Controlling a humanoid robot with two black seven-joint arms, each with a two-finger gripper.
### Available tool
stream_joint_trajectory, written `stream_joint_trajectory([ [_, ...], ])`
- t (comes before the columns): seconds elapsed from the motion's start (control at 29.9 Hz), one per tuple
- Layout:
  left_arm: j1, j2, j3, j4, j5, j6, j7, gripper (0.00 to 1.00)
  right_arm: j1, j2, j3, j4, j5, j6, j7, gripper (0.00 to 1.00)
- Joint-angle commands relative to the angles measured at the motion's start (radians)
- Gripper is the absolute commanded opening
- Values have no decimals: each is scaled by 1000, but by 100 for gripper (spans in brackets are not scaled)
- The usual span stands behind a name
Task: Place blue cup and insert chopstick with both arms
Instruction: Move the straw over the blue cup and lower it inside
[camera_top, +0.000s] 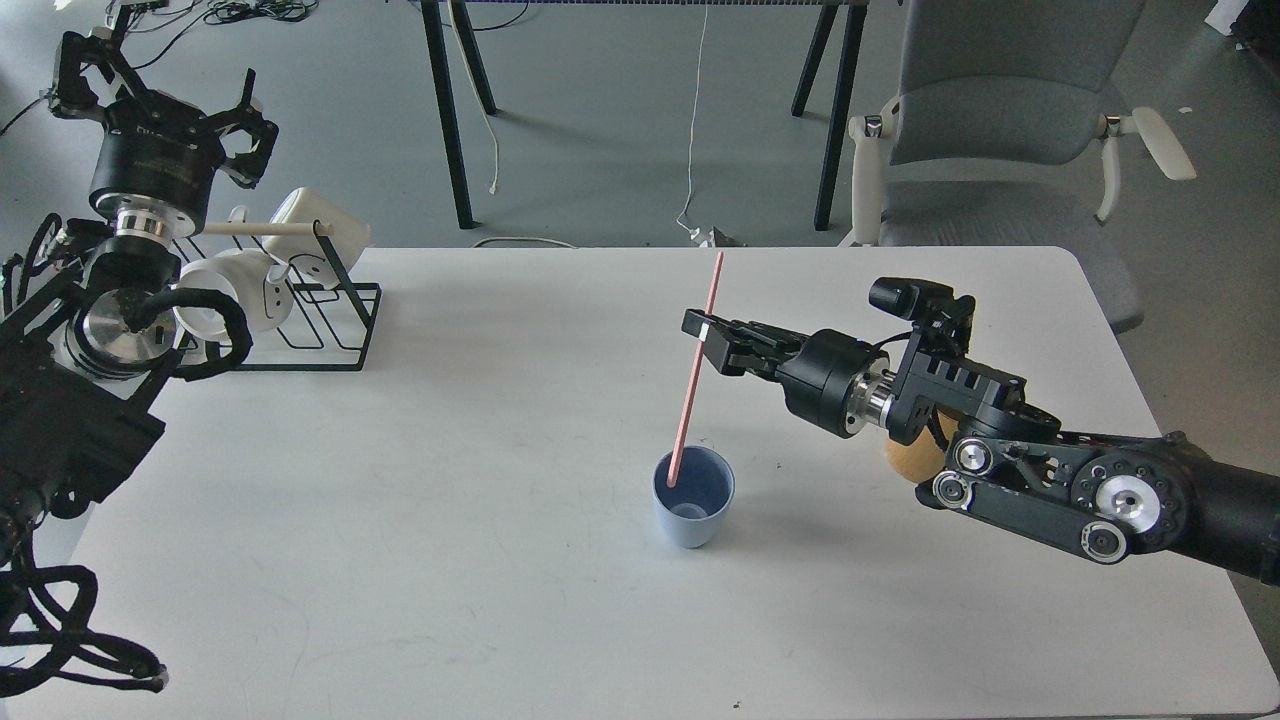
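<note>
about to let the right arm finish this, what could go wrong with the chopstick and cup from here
1. The right claw grips the chopstick tilted, lower end just inside the blue cup; released like this, it may lean on the rim and tip the cup.
2. The cup stands free; the left claw is far off by the mug rack, so a sideways push could slide it.

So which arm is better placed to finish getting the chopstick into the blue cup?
The right. The right gripper already grips the chopstick, whose lower end is at the mouth of the blue cup. The left gripper is open, raised far off by the mug rack.
</note>
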Motion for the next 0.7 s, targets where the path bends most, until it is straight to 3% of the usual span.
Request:
stream_joint_trajectory([
  [0.0, -1, 3, -2, 0, 0, 0, 0, 99, -12, 14, -1, -8, 0, -1, 0, 1],
  [0.2, 0, 8, -2, 0, 0, 0, 0, 99, -29, -3, -1, 22, -93, -71, 78, 1],
  [0.53, 6, 8, -2, 2, -2, 0, 0, 99, -67, -32, -1, 28, -140, -85, 95, 1],
  [0.67, 5, 8, -3, 2, -2, 0, 0, 99, -68, -30, 1, 28, -140, -85, 95, 6],
])
